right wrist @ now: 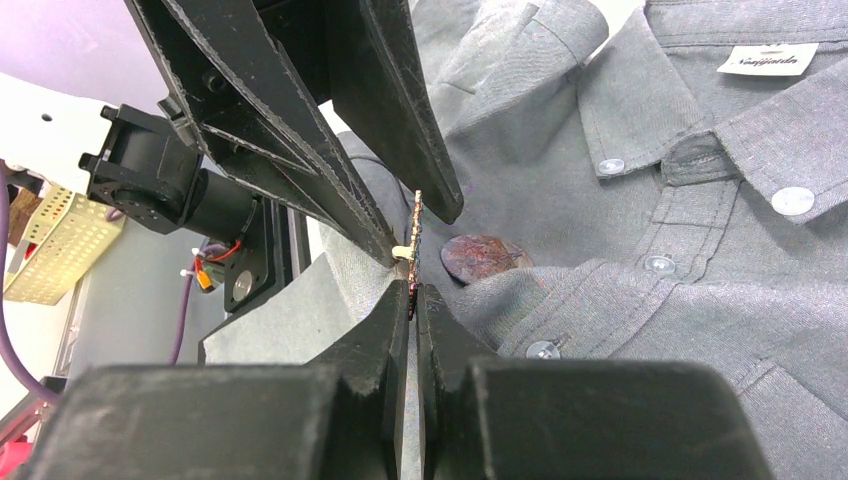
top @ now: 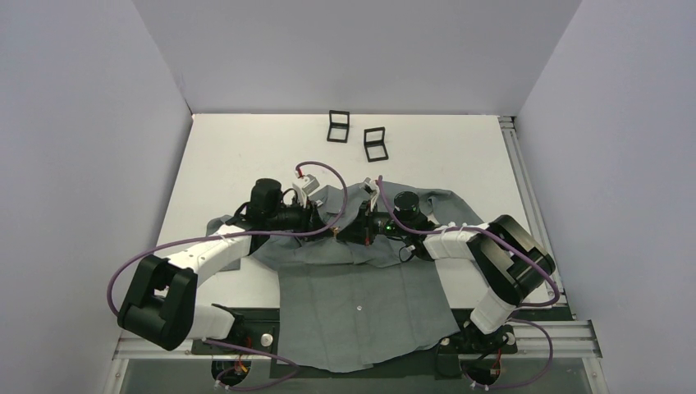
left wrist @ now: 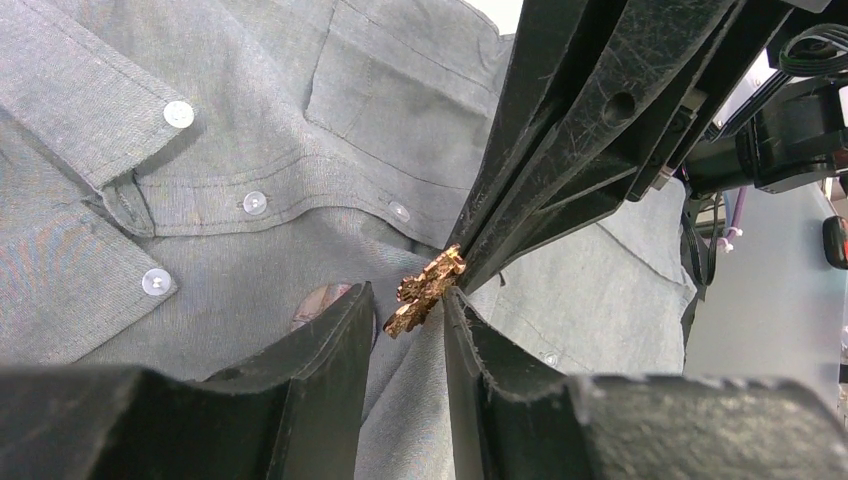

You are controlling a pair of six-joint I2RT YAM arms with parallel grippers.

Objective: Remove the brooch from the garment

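You have right gripper (right wrist: 413,295) clamped on a gold filigree piece (left wrist: 425,290), edge-on, long axis upright. Left gripper (left wrist: 405,300) straddles it, narrowly parted. Reddish-brown oval lies flat on garment (right wrist: 650,330), just collar-side of both tips, unheld.

The top external camera sits high above and behind the arm bases (top: 230,373) at the table's (top: 246,139) near edge, looking steeply down to the far edge. The wrist cameras face one another, very close over the grey shirt (top: 361,304), each looking past its own gripper at the other: left gripper (left wrist: 407,296), right gripper (left wrist: 462,268). Both share the small gold piece (left wrist: 425,290), the reddish-brown oval (right wrist: 485,258) and white buttons (left wrist: 255,202)
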